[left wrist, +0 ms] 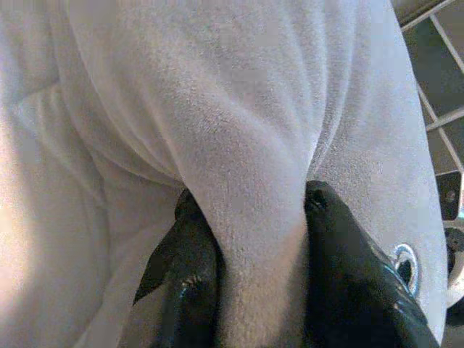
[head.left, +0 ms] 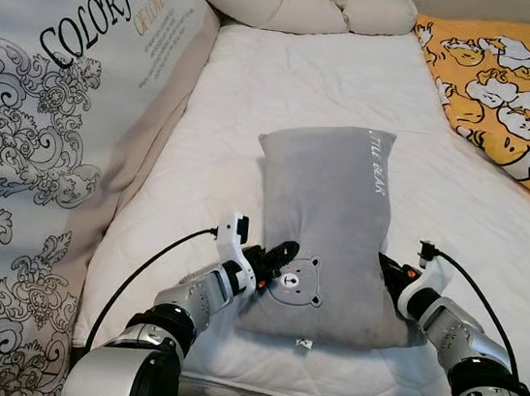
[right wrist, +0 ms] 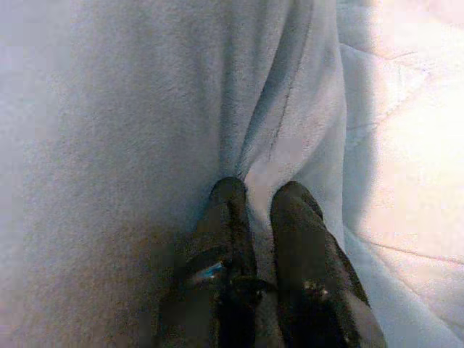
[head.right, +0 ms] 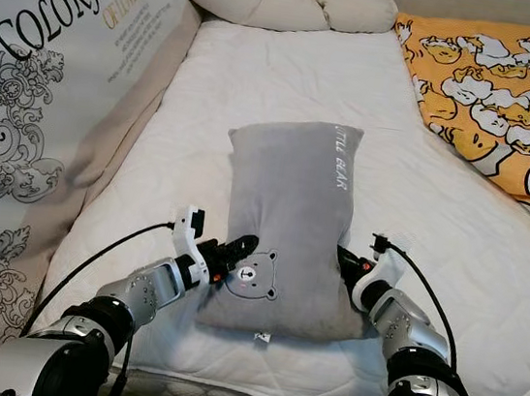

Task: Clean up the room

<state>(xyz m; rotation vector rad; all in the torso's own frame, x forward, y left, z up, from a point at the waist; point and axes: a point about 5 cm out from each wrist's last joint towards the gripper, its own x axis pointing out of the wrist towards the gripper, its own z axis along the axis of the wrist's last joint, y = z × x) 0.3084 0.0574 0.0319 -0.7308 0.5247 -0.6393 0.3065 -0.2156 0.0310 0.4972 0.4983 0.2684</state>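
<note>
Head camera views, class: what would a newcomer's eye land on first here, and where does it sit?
First, the grey bear pillow in the middle of the white mattress, pinched at its near end by the left gripper and right gripper. Next, the orange cartoon-duck blanket at the far right.

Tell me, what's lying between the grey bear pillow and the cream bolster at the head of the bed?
Nothing: in the left eye view, only bare white mattress stretches between the grey pillow and the cream bolster.
</note>
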